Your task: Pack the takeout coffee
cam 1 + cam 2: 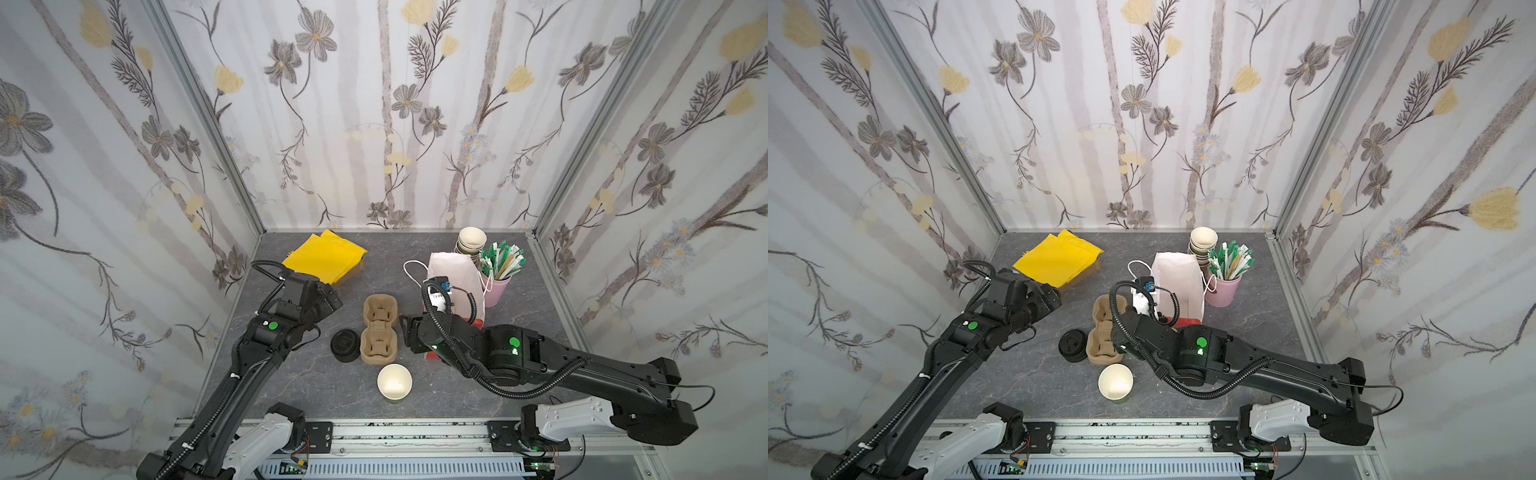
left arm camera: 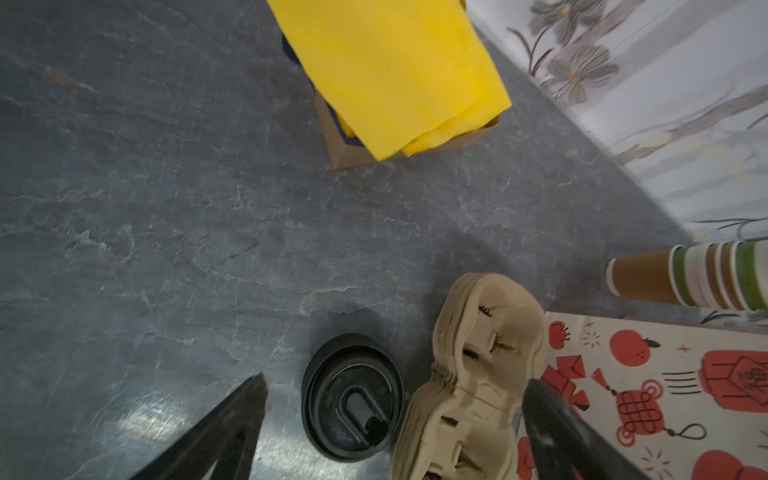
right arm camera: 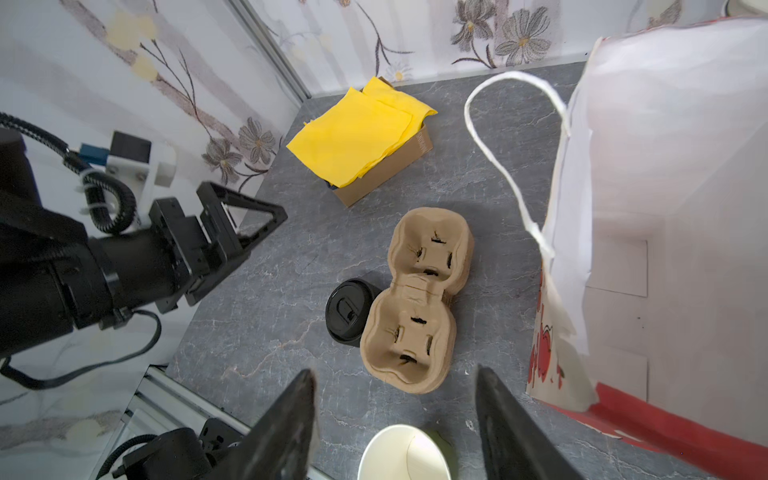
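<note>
Top views show the coffee cup (image 1: 394, 381) standing with no lid on the surface (image 1: 291, 386), at 6 o'clock from the brown tray (image 1: 379, 328), with bare room around it. Left wrist view shows the left end effector (image 2: 397, 382) spread apart and empty near the lid pile (image 2: 353, 399), so I think picking a lid comes next. Right wrist view shows the right end effector (image 3: 395, 372) apart and empty too, with the paper bag (image 3: 665, 166) edge close by.

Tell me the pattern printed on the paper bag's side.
The paper bag carries red fruit, lanterns and knots on cream; clearest in the left wrist view.

Left arm (image 1: 245, 374) and right arm (image 1: 590, 368) stretch forward. Left tool (image 1: 330, 305) gapes wide, holding nothing. Right tool (image 1: 405, 330), to its right, stands parted, holding nothing.
</note>
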Tool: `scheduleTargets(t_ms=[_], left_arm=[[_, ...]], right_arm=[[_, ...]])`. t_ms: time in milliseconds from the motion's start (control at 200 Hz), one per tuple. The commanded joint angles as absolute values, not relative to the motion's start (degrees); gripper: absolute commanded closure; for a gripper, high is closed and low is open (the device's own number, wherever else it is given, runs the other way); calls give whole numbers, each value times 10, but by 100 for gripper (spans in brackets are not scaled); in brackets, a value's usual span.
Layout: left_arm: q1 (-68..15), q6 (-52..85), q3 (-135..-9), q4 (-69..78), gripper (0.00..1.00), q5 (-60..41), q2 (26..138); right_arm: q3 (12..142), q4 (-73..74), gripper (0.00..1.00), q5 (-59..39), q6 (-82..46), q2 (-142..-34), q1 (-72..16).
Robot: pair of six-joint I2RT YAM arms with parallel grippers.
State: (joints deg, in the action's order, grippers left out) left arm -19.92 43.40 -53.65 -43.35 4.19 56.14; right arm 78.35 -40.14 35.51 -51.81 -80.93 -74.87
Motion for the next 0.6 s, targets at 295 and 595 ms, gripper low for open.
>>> scheduleTargets(t_ms=[295,595], left_arm=[[-199,407,-503,-481,9,-78,686],[-199,427,-509,-435,18,-79,747]], right_arm=[[779,-450,38,392,-475,-773,-720],[753,-447,37,414,-476,-750,-716]])
